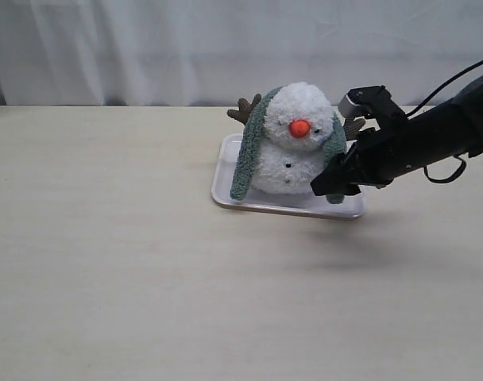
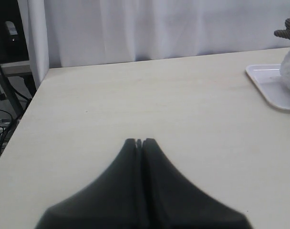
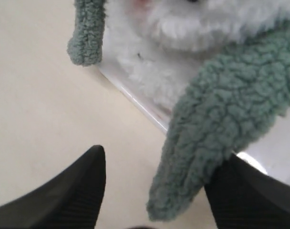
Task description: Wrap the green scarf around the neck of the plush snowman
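Step in hand: the right gripper is hovering at the 4 o'clock side of the plush snowman, and appears to be working the nearer end of the green scarf.
Tool state: its jaws are standing wide apart. The scarf end is lying between them and brushing one finger, but it is not being pinched.
Other arm: the left gripper is sitting pressed shut and empty over the bare table, well away towards 9 o'clock.
Scarf: it is draping behind the snowman's head, with its ends hanging down at 8 and 4 o'clock. Neither end is crossing the front.
Snowman: it is sitting upright on the tray, facing 6 o'clock.
Doing it well: I am judging that the 4 o'clock end needs carrying across under the orange nose towards 8 o'clock, gripped near its tip and kept low at the neck.
Watch for: the pull dragging the light plush over, or tugging the scarf off the head.
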You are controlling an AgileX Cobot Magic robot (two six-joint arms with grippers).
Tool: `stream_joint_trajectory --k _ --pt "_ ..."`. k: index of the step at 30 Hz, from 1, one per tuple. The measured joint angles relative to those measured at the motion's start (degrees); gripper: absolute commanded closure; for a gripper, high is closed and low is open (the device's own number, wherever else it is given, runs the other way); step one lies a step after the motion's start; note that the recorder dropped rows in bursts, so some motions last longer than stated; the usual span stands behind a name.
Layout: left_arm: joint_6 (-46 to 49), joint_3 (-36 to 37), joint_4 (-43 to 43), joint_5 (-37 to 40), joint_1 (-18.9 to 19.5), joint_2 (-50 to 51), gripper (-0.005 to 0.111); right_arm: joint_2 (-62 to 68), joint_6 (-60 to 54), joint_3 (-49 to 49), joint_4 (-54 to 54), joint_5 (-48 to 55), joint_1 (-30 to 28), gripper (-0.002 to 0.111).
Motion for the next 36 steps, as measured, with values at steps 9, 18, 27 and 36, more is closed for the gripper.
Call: stream_joint_trajectory --k 9,18,27,36 --pt "0.0 0.0 0.0 0.0 0.0 0.0 0.107 -1.4 7.8 0.0 -4.7 5.2 0.0 0.051" --pt "0.0 0.0 0.0 0.0 0.0 0.0 0.107 -1.4 9.5 0.6 -3.8 8.2 0.0 0.051" --pt "0.0 0.0 0.0 0.0 0.0 0.0 0.107 -0.4 12.8 1.2 -3.8 14.9 0.0 0.051" --pt "0.0 0.0 0.0 0.0 0.0 0.0 0.107 -0.4 3.7 1.2 9.6 22.4 1.0 0.051"
